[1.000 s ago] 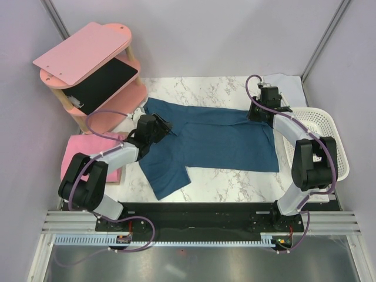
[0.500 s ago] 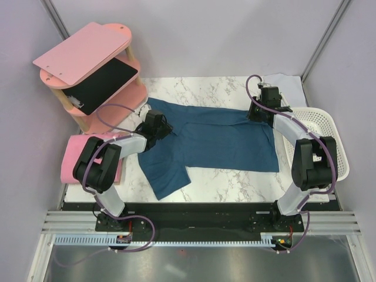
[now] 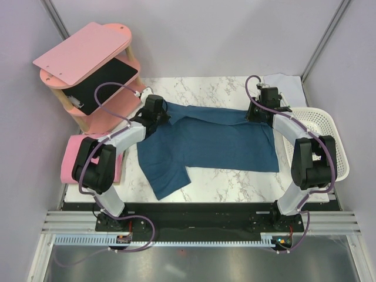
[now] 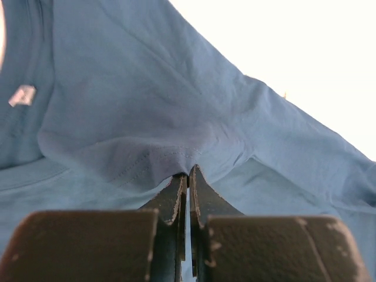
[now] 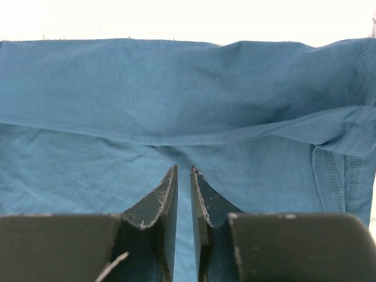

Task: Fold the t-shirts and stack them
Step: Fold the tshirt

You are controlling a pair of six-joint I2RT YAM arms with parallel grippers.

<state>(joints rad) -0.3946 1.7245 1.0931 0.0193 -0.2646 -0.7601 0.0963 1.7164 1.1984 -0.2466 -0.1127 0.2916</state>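
Pink shelf [image 3: 82, 53] near teal t-shirt [image 3: 217, 138]

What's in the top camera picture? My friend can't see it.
A blue t-shirt lies on a marble table, its far part pinched by the left claw at one end, and the right claw empty above the other. A pink t-shirt lies at the table's left, near a pink shelf; a white basket stands at the right.

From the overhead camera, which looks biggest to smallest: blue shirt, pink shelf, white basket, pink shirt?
1. blue shirt
2. pink shelf, taller, so nearer the camera
3. white basket
4. pink shirt, partly hidden by an arm
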